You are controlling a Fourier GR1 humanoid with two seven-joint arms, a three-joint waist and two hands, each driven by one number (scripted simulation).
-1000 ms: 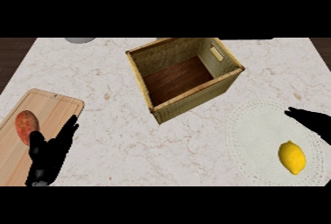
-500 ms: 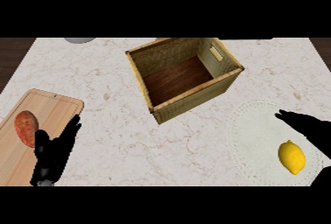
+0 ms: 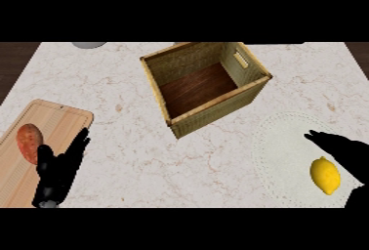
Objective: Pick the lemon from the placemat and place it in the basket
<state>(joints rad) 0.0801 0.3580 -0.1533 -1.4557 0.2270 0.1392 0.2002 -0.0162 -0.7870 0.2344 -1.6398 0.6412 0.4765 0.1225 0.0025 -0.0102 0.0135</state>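
Two robot hands in view, both holding nothing. Right robot hand over the right side of the placemat, fingers stretched out straight and spread, pointing toward the upper left, just above the lemon but apart from it. Lemon lying on the placemat, near its lower right part, well apart from the basket. Basket standing on the marble tabletop above and left of the placemat, turned at an angle, wooden floor bare. Left robot hand at the lower left, fingers straight and pointing up, partly over the cutting board. Reddish-brown potato on the board beside that hand. Grey object cut off at the top edge.
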